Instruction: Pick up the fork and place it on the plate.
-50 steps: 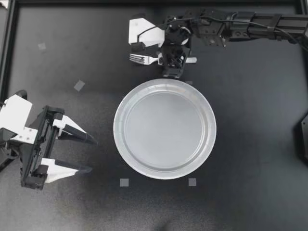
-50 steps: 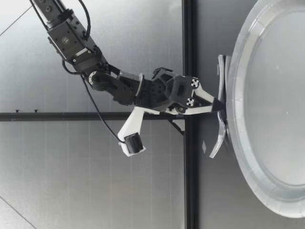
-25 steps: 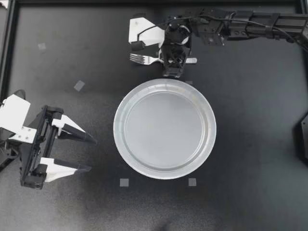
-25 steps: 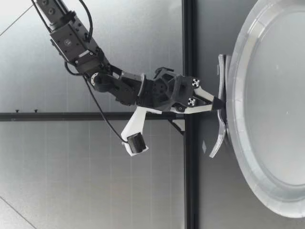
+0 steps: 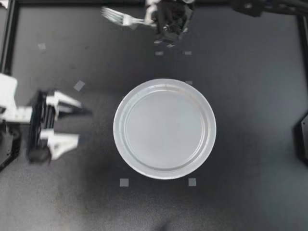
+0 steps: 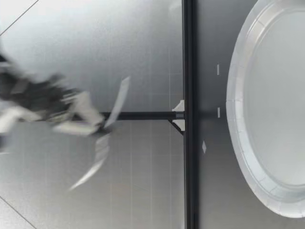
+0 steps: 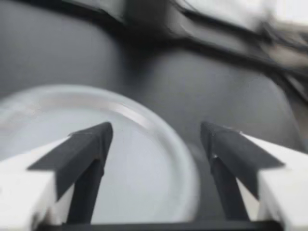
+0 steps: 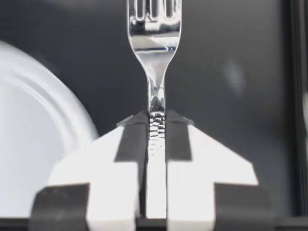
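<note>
Right gripper (image 5: 166,24) hanging at twelve o'clock of one plate (image 5: 164,129), pinching one fork (image 5: 118,17), left gripper (image 5: 79,126) hovering at nine o'clock, jaws spread

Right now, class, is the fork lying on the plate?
No, the fork is clamped between my right arm's jaws, well away from the plate, which holds nothing.

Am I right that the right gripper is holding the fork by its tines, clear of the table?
Not quite: the right gripper holds the fork by its handle, not its tines, which stick out ahead of the shut fingers in the right wrist view. It is clear of the table.
</note>
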Robot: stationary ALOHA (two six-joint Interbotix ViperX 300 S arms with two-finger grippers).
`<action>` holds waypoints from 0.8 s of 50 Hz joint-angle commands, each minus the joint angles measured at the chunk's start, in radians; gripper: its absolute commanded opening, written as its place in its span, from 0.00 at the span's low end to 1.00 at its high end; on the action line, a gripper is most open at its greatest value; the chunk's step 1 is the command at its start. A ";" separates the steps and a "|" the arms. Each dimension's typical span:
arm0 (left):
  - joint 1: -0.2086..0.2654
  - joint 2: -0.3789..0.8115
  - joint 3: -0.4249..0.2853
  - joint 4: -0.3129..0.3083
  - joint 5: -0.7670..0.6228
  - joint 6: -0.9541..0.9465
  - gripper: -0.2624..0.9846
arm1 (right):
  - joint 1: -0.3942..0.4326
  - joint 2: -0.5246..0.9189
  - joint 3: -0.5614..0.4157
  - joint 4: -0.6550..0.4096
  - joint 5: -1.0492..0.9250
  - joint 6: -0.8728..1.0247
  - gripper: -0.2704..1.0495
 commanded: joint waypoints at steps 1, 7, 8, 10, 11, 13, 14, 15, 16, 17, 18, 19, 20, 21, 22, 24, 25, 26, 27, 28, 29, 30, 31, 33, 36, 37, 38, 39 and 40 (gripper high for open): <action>0.048 0.020 -0.014 -0.028 -0.089 0.012 0.77 | 0.083 -0.061 -0.087 0.067 -0.015 -0.003 0.27; 0.092 0.074 -0.061 -0.029 -0.175 0.054 0.78 | 0.216 -0.089 -0.144 0.109 -0.121 -0.009 0.27; 0.095 0.083 -0.069 -0.029 -0.184 0.064 0.78 | 0.236 -0.095 -0.146 0.109 -0.141 -0.009 0.27; 0.094 0.109 -0.086 -0.029 -0.204 0.091 0.78 | 0.276 -0.114 -0.147 0.106 -0.199 -0.011 0.27; 0.094 0.126 -0.097 -0.029 -0.213 0.104 0.78 | 0.296 -0.124 -0.146 0.103 -0.232 -0.011 0.27; 0.095 0.152 -0.115 -0.029 -0.224 0.118 0.78 | 0.319 -0.141 -0.141 0.098 -0.270 -0.011 0.27; 0.095 0.161 -0.121 -0.029 -0.227 0.126 0.78 | 0.336 -0.155 -0.132 0.095 -0.299 -0.009 0.27; 0.094 0.172 -0.129 -0.029 -0.230 0.132 0.78 | 0.344 -0.163 -0.123 0.094 -0.318 -0.009 0.27; 0.094 0.184 -0.138 -0.029 -0.235 0.138 0.78 | 0.354 -0.176 -0.106 0.091 -0.344 -0.009 0.27; 0.095 0.190 -0.144 -0.029 -0.238 0.141 0.78 | 0.357 -0.184 -0.092 0.089 -0.362 -0.008 0.27; 0.094 0.198 -0.155 -0.028 -0.244 0.149 0.78 | 0.362 -0.196 -0.067 0.087 -0.387 -0.006 0.27; 0.095 0.202 -0.163 -0.028 -0.249 0.153 0.78 | 0.364 -0.207 -0.051 0.087 -0.405 -0.005 0.27; 0.094 0.204 -0.169 -0.026 -0.253 0.155 0.78 | 0.364 -0.215 -0.031 0.087 -0.423 -0.005 0.27; 0.094 0.206 -0.173 -0.023 -0.256 0.156 0.78 | 0.364 -0.224 -0.011 0.087 -0.443 -0.005 0.27; 0.094 0.204 -0.179 -0.018 -0.261 0.158 0.78 | 0.365 -0.233 0.011 0.087 -0.468 -0.005 0.27; 0.094 0.202 -0.187 0.002 -0.268 0.164 0.78 | 0.365 -0.258 0.071 0.091 -0.540 -0.005 0.27; 0.094 0.199 -0.190 0.012 -0.272 0.166 0.78 | 0.367 -0.267 0.097 0.091 -0.572 -0.005 0.27; 0.094 0.198 -0.192 0.026 -0.276 0.169 0.78 | 0.368 -0.275 0.124 0.091 -0.609 -0.005 0.27; 0.094 0.198 -0.192 0.041 -0.282 0.173 0.78 | 0.370 -0.284 0.152 0.091 -0.646 -0.005 0.27; 0.094 0.195 -0.193 0.063 -0.293 0.179 0.78 | 0.373 -0.296 0.193 0.091 -0.699 -0.005 0.27; 0.094 0.195 -0.193 0.078 -0.301 0.184 0.78 | 0.374 -0.304 0.218 0.091 -0.735 -0.005 0.27; 0.094 0.193 -0.193 0.091 -0.307 0.187 0.78 | 0.374 -0.311 0.245 0.091 -0.772 -0.005 0.27; 0.094 0.193 -0.193 0.104 -0.313 0.187 0.78 | 0.374 -0.319 0.268 0.091 -0.810 -0.005 0.27; 0.094 0.190 -0.193 0.133 -0.321 0.186 0.78 | 0.374 -0.334 0.319 0.091 -0.879 -0.003 0.27; 0.094 0.192 -0.195 0.153 -0.319 0.178 0.78 | 0.374 -0.348 0.368 0.091 -0.945 -0.003 0.27; 0.094 0.192 -0.196 0.160 -0.319 0.176 0.78 | 0.374 -0.350 0.385 0.091 -0.969 -0.003 0.27; 0.092 0.192 -0.196 0.163 -0.319 0.176 0.78 | 0.374 -0.350 0.394 0.091 -0.985 -0.002 0.27; 0.091 0.193 -0.198 0.163 -0.319 0.175 0.78 | 0.376 -0.350 0.402 0.092 -0.996 -0.002 0.27; 0.091 0.192 -0.199 0.163 -0.319 0.176 0.78 | 0.376 -0.348 0.410 0.091 -1.006 0.000 0.27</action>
